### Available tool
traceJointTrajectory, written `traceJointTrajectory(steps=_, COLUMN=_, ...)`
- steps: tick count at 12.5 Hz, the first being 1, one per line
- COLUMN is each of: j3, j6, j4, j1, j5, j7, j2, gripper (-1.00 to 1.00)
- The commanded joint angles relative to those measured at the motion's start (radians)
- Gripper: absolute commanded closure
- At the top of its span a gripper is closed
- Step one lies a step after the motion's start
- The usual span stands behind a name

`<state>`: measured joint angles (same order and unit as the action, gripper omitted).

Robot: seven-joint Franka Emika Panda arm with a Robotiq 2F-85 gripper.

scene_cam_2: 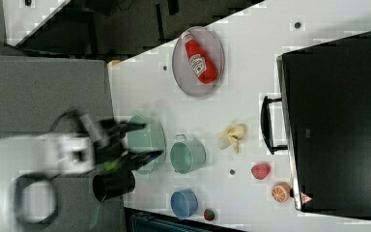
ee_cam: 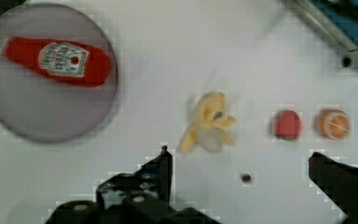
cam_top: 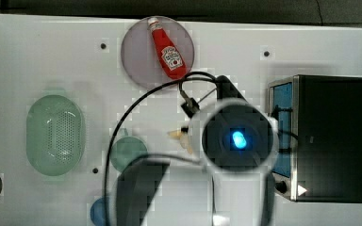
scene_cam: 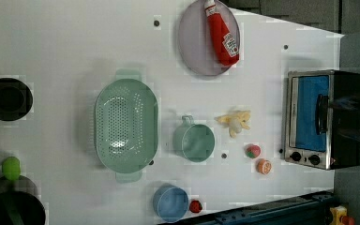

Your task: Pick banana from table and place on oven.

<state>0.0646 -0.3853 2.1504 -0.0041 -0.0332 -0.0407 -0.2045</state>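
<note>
Gripper (ee_cam: 237,168) fingers are spread wide and empty above the banana (ee_cam: 208,123), which lies on the white desk (ee_cam: 168,70) just beside the oven (scene_cam: 326,119) front. The approach step is judged in hand; a descent around the banana is called for before closing.

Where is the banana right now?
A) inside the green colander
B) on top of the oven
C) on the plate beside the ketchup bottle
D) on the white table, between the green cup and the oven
D: the left view shows the banana lying on the table, between the green cup and the oven.
</note>
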Motion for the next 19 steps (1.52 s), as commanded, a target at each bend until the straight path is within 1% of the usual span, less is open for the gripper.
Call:
traceJointTrajectory(steps=1, j3=-0.015, j6=-0.161, j4=0.123, j1=-0.009, j5=0.014, j7=0.028, j2=0.069, gripper=-1.0)
traceJointTrajectory(steps=3, j3=-0.015, j6=-0.344, j4=0.193, j1=-0.009, j5=0.014, j7=0.028, j2=0.139, gripper=-1.0)
traceJointTrajectory(steps=5, j3=-0.014, j6=-0.485, j4=0.245, j1=-0.009, j5=0.014, j7=0.028, j2=0.217, gripper=-1.0)
traceJointTrajectory(steps=8, j3=-0.013, j6=-0.601, j4=0.278, j1=-0.009, j5=0.014, j7=0.027, j2=0.349, gripper=-1.0)
traceJointTrajectory(steps=11, j3=-0.014, j6=-0.695, j4=0.28, j1=-0.009, j5=0.014, j7=0.027, j2=0.474, gripper=-1.0)
traceJointTrajectory(steps=15, j3=-0.016, j6=-0.826, j4=0.283, j1=-0.009, j5=0.014, j7=0.026, j2=0.58, gripper=-1.0)
traceJointTrajectory(steps=16, j3=-0.018, j6=-0.851, j4=0.285, j1=-0.009, j5=0.014, j7=0.026, j2=0.585, gripper=-0.92)
traceJointTrajectory(steps=19, j3=-0.024, j6=-0.859, j4=0.296, j1=-0.007, j5=0.014, j7=0.025, j2=0.575, gripper=-0.18)
